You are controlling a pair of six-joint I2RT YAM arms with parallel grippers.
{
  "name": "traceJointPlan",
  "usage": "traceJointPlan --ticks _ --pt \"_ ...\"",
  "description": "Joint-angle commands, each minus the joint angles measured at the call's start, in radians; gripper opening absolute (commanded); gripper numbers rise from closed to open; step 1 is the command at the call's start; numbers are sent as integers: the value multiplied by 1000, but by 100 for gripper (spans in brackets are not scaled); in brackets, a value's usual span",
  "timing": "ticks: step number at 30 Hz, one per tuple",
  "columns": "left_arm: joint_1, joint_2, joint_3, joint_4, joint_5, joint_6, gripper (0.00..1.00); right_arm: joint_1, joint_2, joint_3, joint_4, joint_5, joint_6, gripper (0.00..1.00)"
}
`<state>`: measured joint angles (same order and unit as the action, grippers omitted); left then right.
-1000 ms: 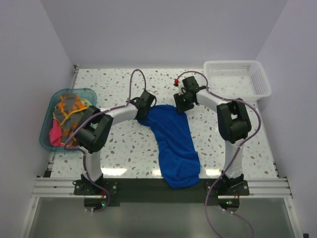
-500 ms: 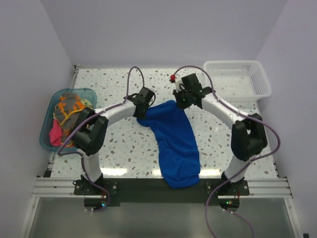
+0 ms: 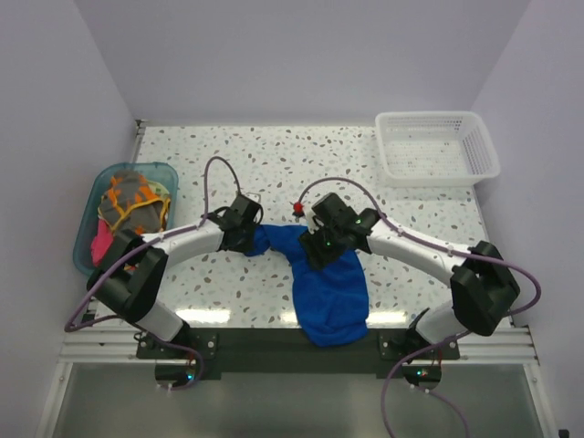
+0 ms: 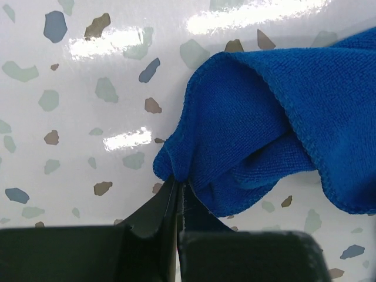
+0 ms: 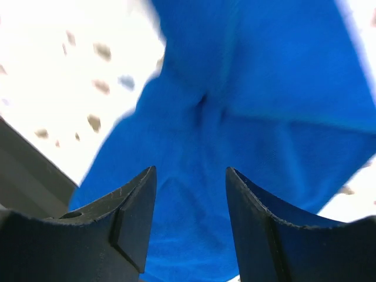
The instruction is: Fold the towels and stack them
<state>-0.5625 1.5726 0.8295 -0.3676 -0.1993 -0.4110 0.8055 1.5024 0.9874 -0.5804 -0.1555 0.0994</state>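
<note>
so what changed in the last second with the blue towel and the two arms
Both arms swung toward the near edge, dragging the far end of the blue towel back over itself, so it now lies shorter and bunched. The left gripper stays shut on a towel corner. The right gripper has let go and hangs open above the cloth. The teal tub and the white basket did not move.
</note>
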Motion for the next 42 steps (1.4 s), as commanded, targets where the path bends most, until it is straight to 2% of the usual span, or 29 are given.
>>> traceJointPlan --ticks 1,4,11,18,27,35,40,42 --pt "7 -26 -55 21 21 -37 0 -69 -21 98 46 40 68 54" --pt "7 -43 -59 21 8 -46 0 -104 37 126 137 5 91 53" --pt "7 -40 -50 25 8 -51 0 -143 224 229 197 -145 77 52" --pt "6 -43 -47 15 0 -49 0 -144 331 252 238 -254 92 52" --pt "7 -42 -38 1 -12 -46 0 -144 298 241 246 -314 99 35" --pt "6 -33 -30 -7 -15 -49 0 -144 305 240 257 -340 95 14" --pt "7 -31 -18 -10 -29 -51 0 -146 291 247 240 -299 76 0" --pt "6 -34 -6 -23 -48 -43 0 -150 269 261 220 -265 65 0"
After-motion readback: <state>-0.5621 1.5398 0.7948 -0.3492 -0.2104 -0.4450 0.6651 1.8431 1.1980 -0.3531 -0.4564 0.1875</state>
